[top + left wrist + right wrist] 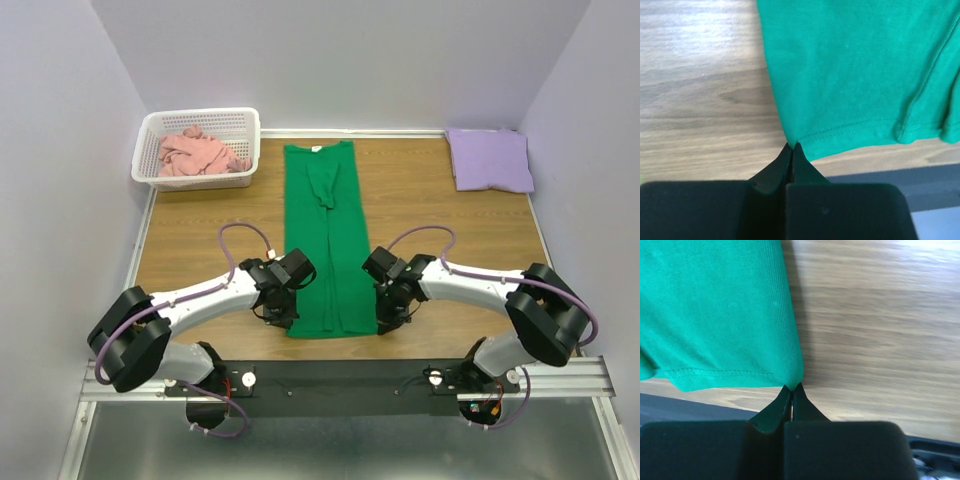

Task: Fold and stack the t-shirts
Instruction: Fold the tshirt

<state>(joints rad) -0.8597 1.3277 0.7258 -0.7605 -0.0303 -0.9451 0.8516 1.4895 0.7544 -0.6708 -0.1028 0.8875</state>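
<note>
- My left gripper (pixel 792 148) is closed, fingers pressed flat together with only a hairline seam between them. The near-left hem corner of the green t-shirt (pixel 322 240) is pinched at their tips.
- My right gripper (pixel 793 387) is closed the same way. It pinches the near-right hem corner, where the stitched hem meets the folded side edge.
- The green t-shirt lies flat down the middle of the table (pixel 440 220) as a long narrow strip. Its collar, with a small white label, is at the far edge and its hem is at the near edge. The sides are folded inward, and a sleeve fold shows on top in the far half.
- Both hem corners sit just at the near edge of the wood, with the dark mounting rail right beyond them.
- A white lattice basket (pixel 200 114) stands in the far-left corner. It holds one pink t-shirt (pixel 200 152), crumpled in a loose heap and all inside the rim.
- The lavender t-shirt (pixel 490 160) lies in the far-right corner, folded into a flat rectangle. It rests directly on the wood, well apart from the green strip.
- My arms reach in from either side of the strip, wrists angled toward its near end.
</note>
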